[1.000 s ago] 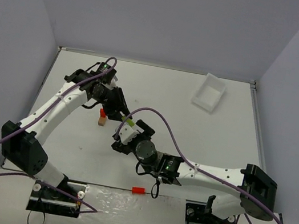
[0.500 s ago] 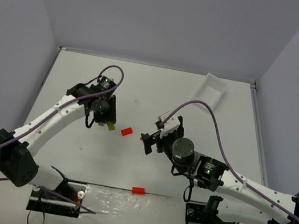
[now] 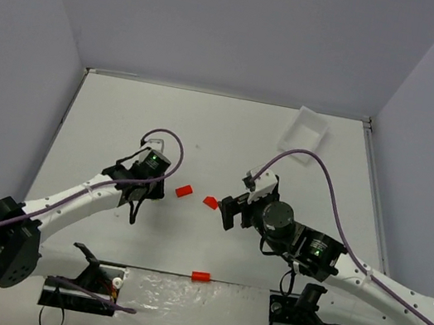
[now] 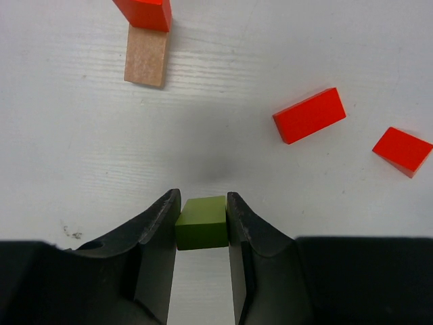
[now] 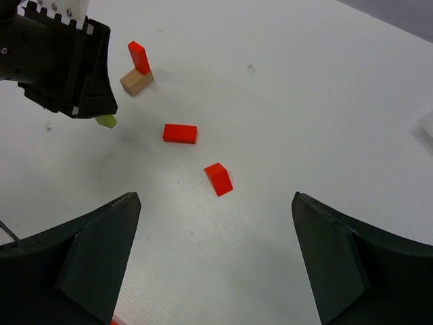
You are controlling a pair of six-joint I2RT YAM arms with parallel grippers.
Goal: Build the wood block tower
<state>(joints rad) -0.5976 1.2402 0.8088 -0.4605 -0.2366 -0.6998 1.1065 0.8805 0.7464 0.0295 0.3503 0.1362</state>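
Observation:
The tower's base shows in the left wrist view: a tan block with a red block upright on it. It also shows in the right wrist view. My left gripper is shut on the lime green block, short of the stack and above the table. In the top view the left gripper hides the stack. My right gripper is open and empty, just to the right of a small red block. A longer red block lies between the grippers.
A white tray stands at the back right. Another red block lies at the table's near edge between the arm bases. Purple cables loop over both arms.
My left gripper has drawn back toward the near side with the green block. My right gripper has backed off to the right, leaving a small red block on the table.

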